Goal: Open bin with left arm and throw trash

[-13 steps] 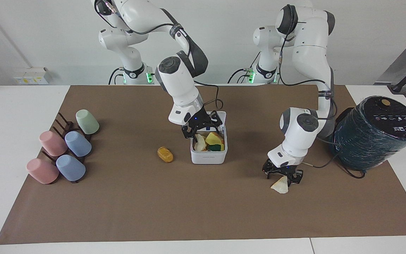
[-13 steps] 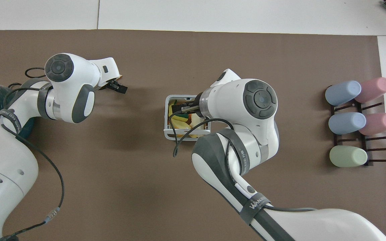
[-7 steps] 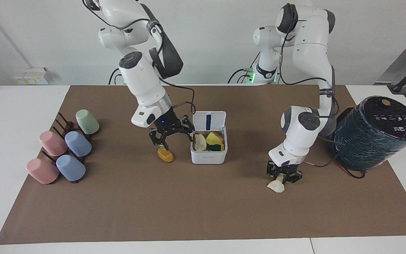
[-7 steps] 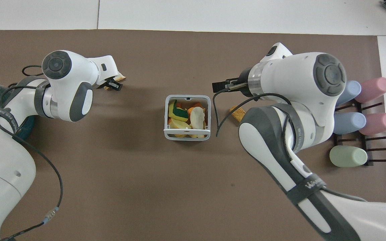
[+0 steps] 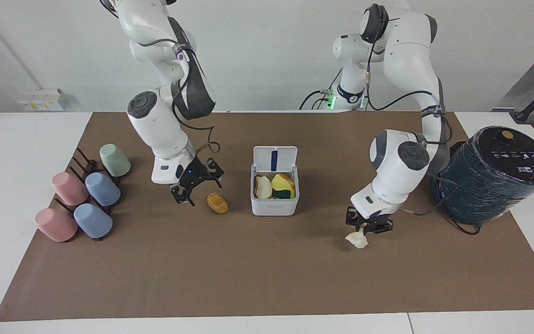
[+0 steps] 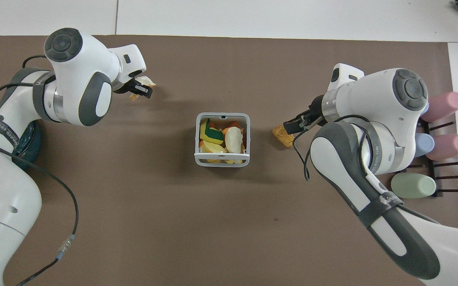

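The white bin stands mid-mat with its lid upright and open. It holds a cream lump and yellow, green and orange pieces. It also shows in the overhead view. A golden-brown lump lies on the mat beside the bin, toward the right arm's end. My right gripper hangs open and empty just beside that lump. My left gripper is shut on the pale wedge and holds it just above the mat, toward the left arm's end. The wedge also shows in the overhead view.
A big dark-teal cylinder stands at the left arm's end, close to the left arm. A dark rack with several pastel cups lies at the right arm's end, close beside the right arm.
My right gripper has left the bin and swung toward the cups, to the golden-brown lump. My left gripper has shut on the wedge and raised it slightly.
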You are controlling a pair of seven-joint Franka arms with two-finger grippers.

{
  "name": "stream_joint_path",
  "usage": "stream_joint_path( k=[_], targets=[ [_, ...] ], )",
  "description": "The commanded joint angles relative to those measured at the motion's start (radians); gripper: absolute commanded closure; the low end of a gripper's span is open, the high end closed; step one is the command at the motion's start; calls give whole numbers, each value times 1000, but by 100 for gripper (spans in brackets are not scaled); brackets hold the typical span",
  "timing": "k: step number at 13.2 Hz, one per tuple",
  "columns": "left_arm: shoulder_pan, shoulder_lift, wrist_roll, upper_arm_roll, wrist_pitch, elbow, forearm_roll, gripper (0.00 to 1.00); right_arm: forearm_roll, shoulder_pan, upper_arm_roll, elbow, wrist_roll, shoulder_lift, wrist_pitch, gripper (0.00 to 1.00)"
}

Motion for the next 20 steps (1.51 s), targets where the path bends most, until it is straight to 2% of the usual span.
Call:
stream_joint_path(
  k=[1, 3, 6, 9, 12, 13, 14, 16, 17, 18, 19, 20],
  targets=[
    [-53, 14, -97, 2, -165, 114, -29, 100, -1, 3, 13, -133, -68, -28, 121, 0],
    [-84, -16, -174, 1, -280, 136, -80, 100, -1, 21, 15, -196, -69, -24, 219, 0],
    [-154, -102, -306, -7, -359, 136, -106, 100, -1, 35, 15, -209, -77, -1, 275, 0],
    [-257, -107, -469, -7, -347, 135, -112, 100, -1, 46, 13, -223, -132, 40, 345, 0],
    [-297, -129, -500, -8, -309, 118, -117, 100, -1, 51, 13, -221, -153, 71, 382, 0],
    [-305, -141, -501, -8, -309, 94, -117, 100, -1, 51, 13, -220, -160, 71, 381, 10],
    [-311, -149, -501, -8, -312, 78, -117, 100, -1, 51, 13, -218, -157, 71, 376, 32],
    [-317, -159, -501, -8, -312, 60, -117, 100, -1, 51, 13, -212, -151, 73, 372, 67],
    [-319, -159, -501, -8, -316, 60, -117, 64, -1, 51, 13, -208, -144, 71, 367, 96],
    [-325, -161, -503, -8, -324, 60, -117, 25, -1, 51, 13, -204, -117, 68, 361, 100],
    [-334, -161, -504, -7, -325, 60, -117, 20, 1, 51, 13, -188, -74, 65, 335, 100],
    [-334, -161, -518, -7, -324, 60, -115, 11, 1, 51, 13, -168, -54, 61, 300, 100]
  ],
)
